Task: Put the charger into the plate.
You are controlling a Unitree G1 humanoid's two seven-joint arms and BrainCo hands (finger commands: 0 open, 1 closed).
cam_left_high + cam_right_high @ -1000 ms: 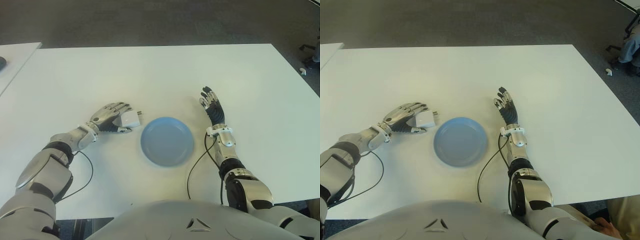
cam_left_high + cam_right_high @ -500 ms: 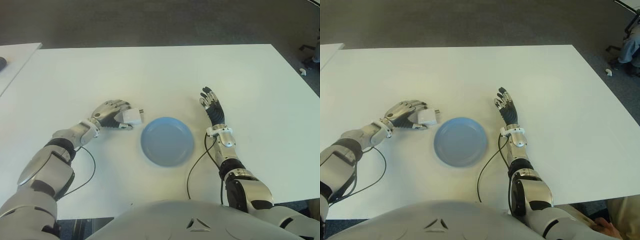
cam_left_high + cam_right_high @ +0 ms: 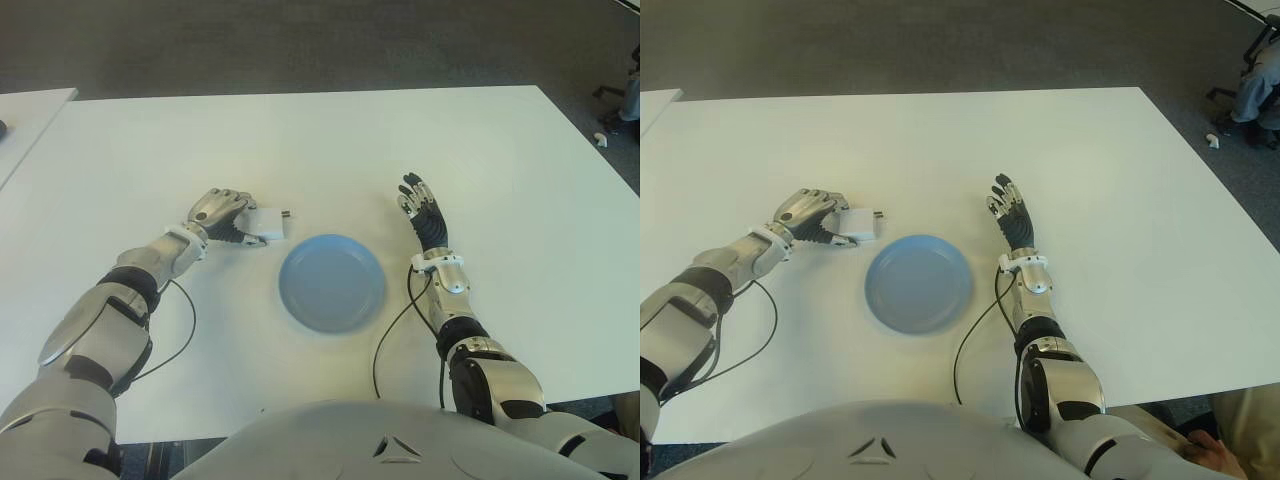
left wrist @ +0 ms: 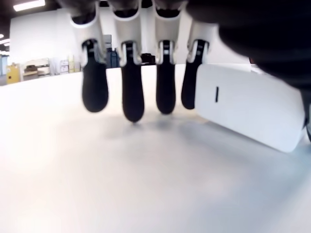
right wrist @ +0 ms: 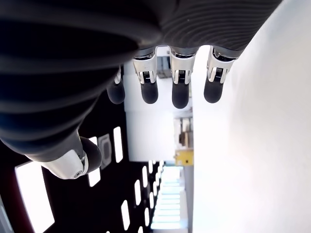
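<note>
My left hand (image 3: 226,211) is curled around one end of the white charger (image 3: 266,224), whose metal prongs point toward the right. It holds the charger just left of the blue plate (image 3: 331,283), beyond the plate's rim. In the left wrist view the charger (image 4: 252,111) sits against the fingers (image 4: 132,92), resting on the white table below. The plate is empty. My right hand (image 3: 418,200) shows right of the plate with its fingers (image 5: 177,92) spread and nothing in them.
The white table (image 3: 300,140) stretches wide beyond the plate. Black cables (image 3: 390,330) trail from both wrists toward my body. A second white table (image 3: 30,110) stands at the far left, with dark floor past the far edge.
My left hand closed more tightly on the charger, shifting away from me. The right hand and the plate stayed where they were.
</note>
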